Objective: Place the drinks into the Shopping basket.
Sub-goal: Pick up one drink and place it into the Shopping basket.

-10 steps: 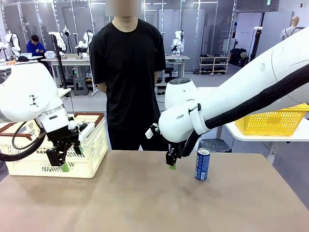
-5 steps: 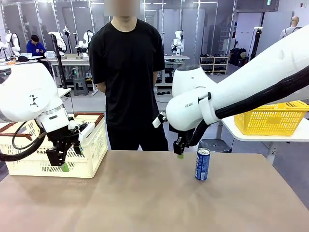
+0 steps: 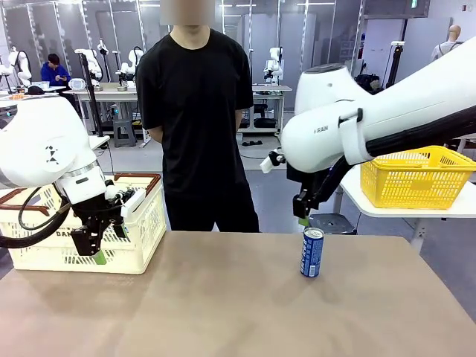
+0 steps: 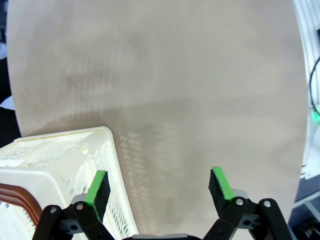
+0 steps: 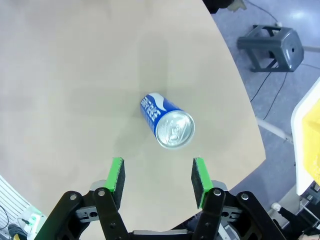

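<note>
1. We found one drink, a blue can [image 3: 312,253], standing upright on the bench [image 3: 223,305] at its far right, with nothing touching it. In the right wrist view the can [image 5: 167,121] showed its silver top beyond and between the claw's pads.

2. The Shopping basket [image 3: 141,223] stood at the far left of the bench, well apart from the can. Its inside was not open to our inspection: the left arm stood in front of it in the front view, and the left wrist view caught only a corner of its rim [image 4: 65,145]. We could not tell whether any drinks lay in it.

3. The right claw [image 3: 303,216] hung above the can, just to its left, empty. Its green pads [image 5: 116,176] stood partly apart, with a gap wider than the can as seen from the wrist.

4. The left claw [image 3: 94,251] hung at the near side of the basket, jaws spread wide and holding nothing. The left wrist view showed its pads [image 4: 98,186] apart over bare bench beside the basket wall.

5. A person [image 3: 197,111] stood at the far side of the bench, hands away from it.

6. In our judgement the task was unfinished. At least this one can was left to grasp, carry leftward and set in the basket, and no grasp had been made.
</note>
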`<state>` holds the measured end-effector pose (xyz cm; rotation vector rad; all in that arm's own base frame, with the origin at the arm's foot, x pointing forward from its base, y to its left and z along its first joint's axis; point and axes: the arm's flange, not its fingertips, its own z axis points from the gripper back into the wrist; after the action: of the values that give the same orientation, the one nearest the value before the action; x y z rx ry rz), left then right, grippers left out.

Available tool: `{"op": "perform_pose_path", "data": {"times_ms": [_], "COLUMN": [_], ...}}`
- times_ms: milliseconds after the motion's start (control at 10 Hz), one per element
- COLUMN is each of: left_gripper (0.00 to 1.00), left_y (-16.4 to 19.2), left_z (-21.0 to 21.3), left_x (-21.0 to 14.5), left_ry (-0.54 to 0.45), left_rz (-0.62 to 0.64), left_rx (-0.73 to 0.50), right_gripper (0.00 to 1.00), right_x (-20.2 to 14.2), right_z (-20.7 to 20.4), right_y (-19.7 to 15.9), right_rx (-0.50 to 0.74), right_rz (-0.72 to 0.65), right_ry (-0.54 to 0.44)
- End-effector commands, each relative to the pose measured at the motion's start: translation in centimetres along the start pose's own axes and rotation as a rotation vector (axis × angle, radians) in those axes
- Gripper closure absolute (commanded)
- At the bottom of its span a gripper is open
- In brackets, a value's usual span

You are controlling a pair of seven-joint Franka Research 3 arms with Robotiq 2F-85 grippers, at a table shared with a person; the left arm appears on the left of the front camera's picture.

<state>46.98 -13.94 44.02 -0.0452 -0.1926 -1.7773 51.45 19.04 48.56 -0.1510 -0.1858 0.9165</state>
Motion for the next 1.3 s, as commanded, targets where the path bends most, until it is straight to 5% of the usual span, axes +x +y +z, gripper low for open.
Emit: {"op": "perform_pose_path", "data": {"times_ms": [0,100,200,300,400,500,1200], "left_gripper": [0.00,0.00,0.00,0.00,0.00,0.00,0.00], "left_y": [-0.2,-0.2,-0.2,-0.2,-0.2,-0.2,-0.2], "left_z": [0.1,0.1,0.1,0.1,0.1,0.1,0.1], "left_x": [-0.1,-0.1,-0.1,-0.1,-0.1,-0.1,-0.1], "left_ry": [0.012,0.012,0.012,0.012,0.012,0.012,0.012], "left_rz": [-0.003,-0.003,-0.003,-0.003,-0.003,-0.003,-0.003], "left_rx": [-0.011,-0.011,-0.011,-0.011,-0.011,-0.011,-0.011], "right_gripper": [0.32,0.12,0.12,0.00,0.08,0.00,0.00], "right_x": [-1.5,-1.9,-2.0,-2.0,-2.1,-2.0,-0.6], "right_z": [-0.7,-0.9,-1.3,-1.7,-2.1,-2.3,-5.5], "right_y": [-0.7,-1.0,-1.6,-2.0,-2.4,-2.8,-5.1], "right_rx": [0.052,0.066,0.062,0.061,0.076,0.098,0.183], "right_rz": [0.012,0.021,0.016,0.022,0.030,0.027,0.018], "right_ry": [-0.024,-0.042,-0.037,-0.051,-0.050,-0.051,-0.016]}}
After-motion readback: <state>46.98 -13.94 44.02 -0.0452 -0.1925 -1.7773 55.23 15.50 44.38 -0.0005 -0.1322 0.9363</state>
